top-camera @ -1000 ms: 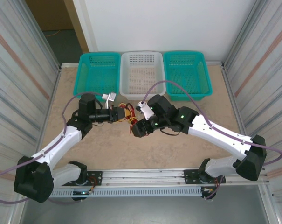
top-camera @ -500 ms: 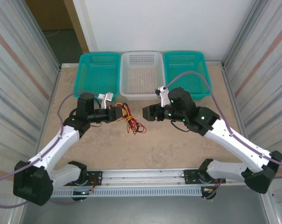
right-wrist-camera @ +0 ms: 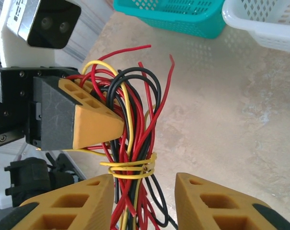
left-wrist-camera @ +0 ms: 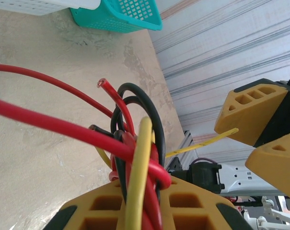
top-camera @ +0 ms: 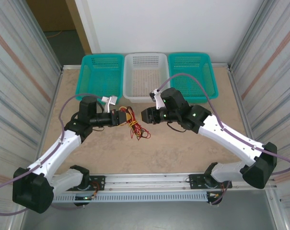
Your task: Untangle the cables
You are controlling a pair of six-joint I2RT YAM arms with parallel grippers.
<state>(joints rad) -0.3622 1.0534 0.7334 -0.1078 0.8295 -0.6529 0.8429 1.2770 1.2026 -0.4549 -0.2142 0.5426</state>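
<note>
- Beige counter (top-camera: 183, 153); baskets (top-camera: 102, 56) line its far edge.
- Left fingers (right-wrist-camera: 94, 122) clamped on cables (top-camera: 135, 125); red, black and yellow bundle sits mid-counter.
- Right fingers (right-wrist-camera: 63, 206) apart, cables just beyond their tips.

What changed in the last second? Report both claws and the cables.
The right claw drew back from low beside the cables, up and to its right, then eased left toward them again. It is now open, with the bundle just beyond its fingertips. The left claw stayed shut on the cables, almost in place, and the loose ends still hang below it.
</note>
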